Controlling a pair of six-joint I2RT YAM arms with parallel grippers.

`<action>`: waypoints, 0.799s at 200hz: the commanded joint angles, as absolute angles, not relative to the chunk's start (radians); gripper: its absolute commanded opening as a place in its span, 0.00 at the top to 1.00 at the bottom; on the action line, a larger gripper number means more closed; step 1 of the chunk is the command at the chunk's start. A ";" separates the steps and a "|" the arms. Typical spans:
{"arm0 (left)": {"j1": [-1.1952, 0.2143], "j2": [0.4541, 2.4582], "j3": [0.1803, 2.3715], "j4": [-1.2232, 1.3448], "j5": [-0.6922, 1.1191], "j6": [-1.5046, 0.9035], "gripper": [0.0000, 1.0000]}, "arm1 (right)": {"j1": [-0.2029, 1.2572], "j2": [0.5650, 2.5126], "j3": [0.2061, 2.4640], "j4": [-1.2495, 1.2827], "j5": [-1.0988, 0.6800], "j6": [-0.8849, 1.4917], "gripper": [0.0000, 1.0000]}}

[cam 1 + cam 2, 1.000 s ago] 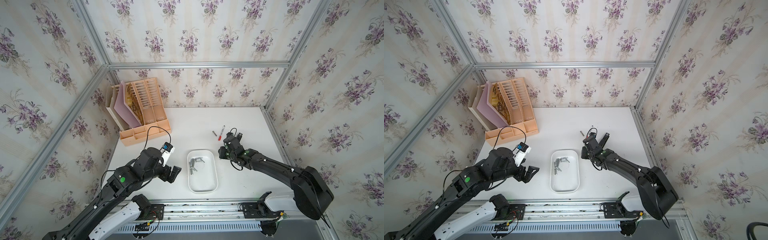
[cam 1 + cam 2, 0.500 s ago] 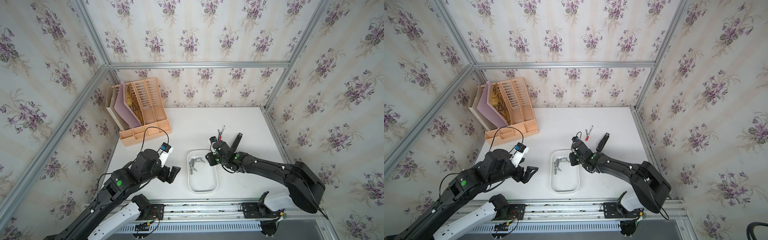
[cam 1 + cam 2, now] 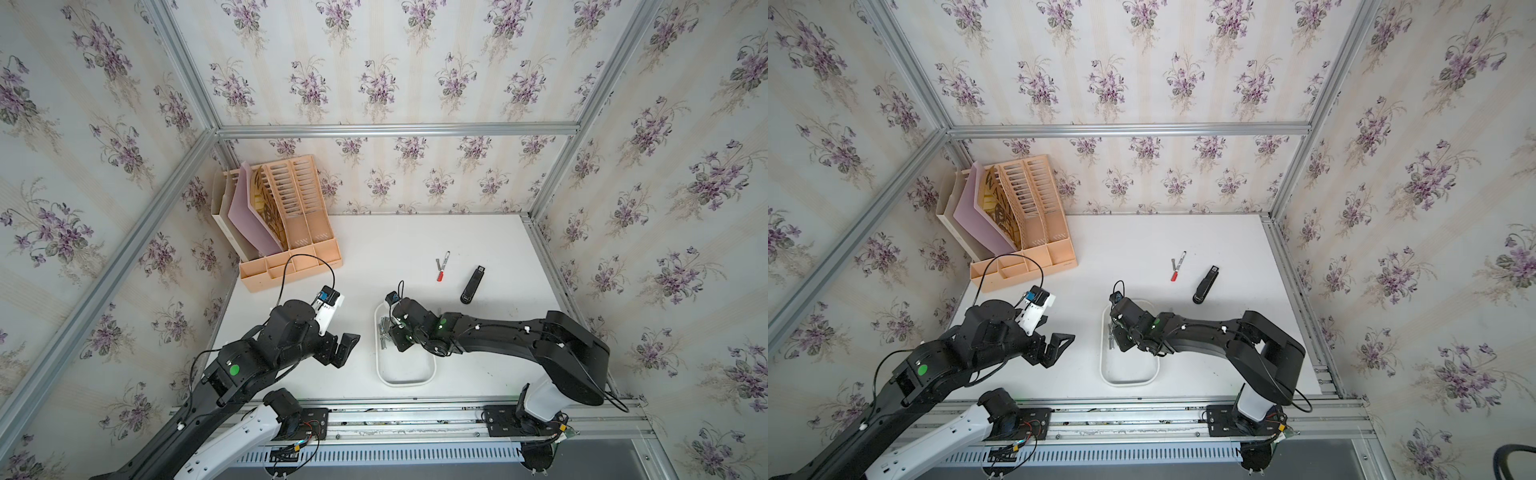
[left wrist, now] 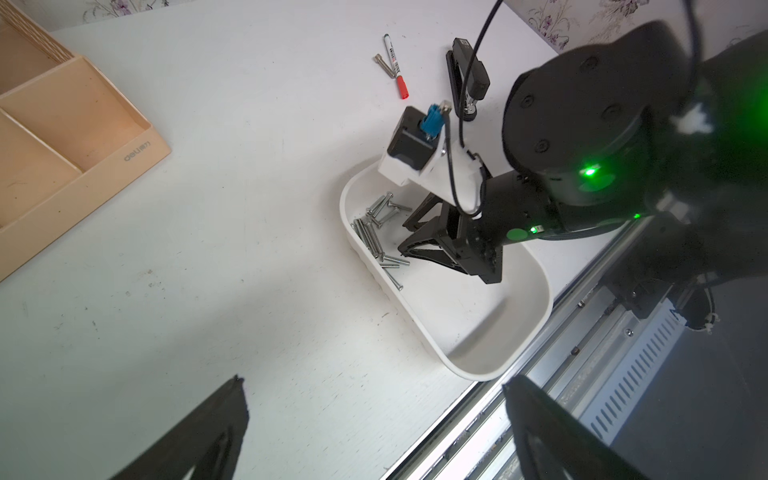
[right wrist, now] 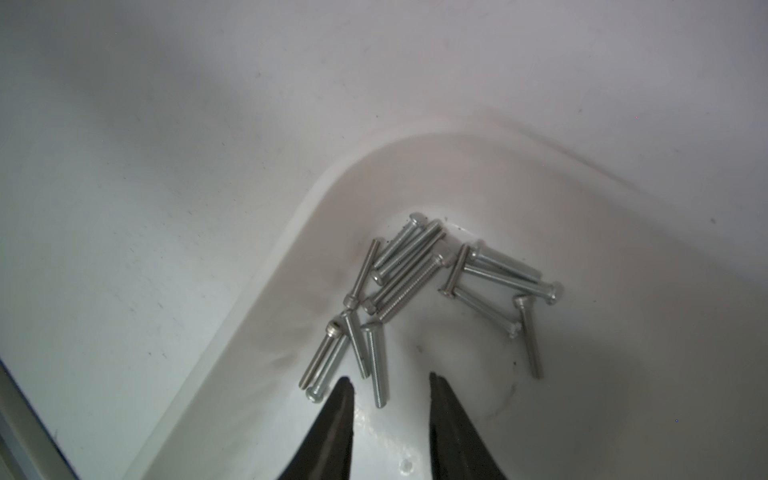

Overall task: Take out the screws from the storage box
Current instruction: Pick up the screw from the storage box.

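Observation:
The white storage box lies near the table's front edge. Several silver screws are piled in its far left corner. My right gripper reaches down into the box just beside the pile. It is open narrowly, and the end of one screw lies between the fingertips, untouched. A single screw rests on the table next to the marker. My left gripper hovers open and empty over the table left of the box.
A peach file organizer stands at the back left. A red-and-white marker and a black stapler lie behind the box on the right. A metal rail runs along the front edge.
My right arm has swung from beside the marker at the back to the box and gone down over the screw pile. The left arm has shifted only slightly.

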State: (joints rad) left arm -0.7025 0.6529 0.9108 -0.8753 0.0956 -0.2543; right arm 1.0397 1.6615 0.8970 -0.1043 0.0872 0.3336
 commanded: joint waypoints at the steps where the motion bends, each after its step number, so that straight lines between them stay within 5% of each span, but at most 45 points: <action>1: -0.703 0.653 0.911 -0.857 0.081 -0.244 0.01 | 1.040 1.685 0.915 -0.136 0.115 0.322 0.66; 160: -0.703 0.628 0.913 -0.864 0.060 -0.250 0.01 | 1.040 1.750 0.972 -0.191 0.090 0.305 0.69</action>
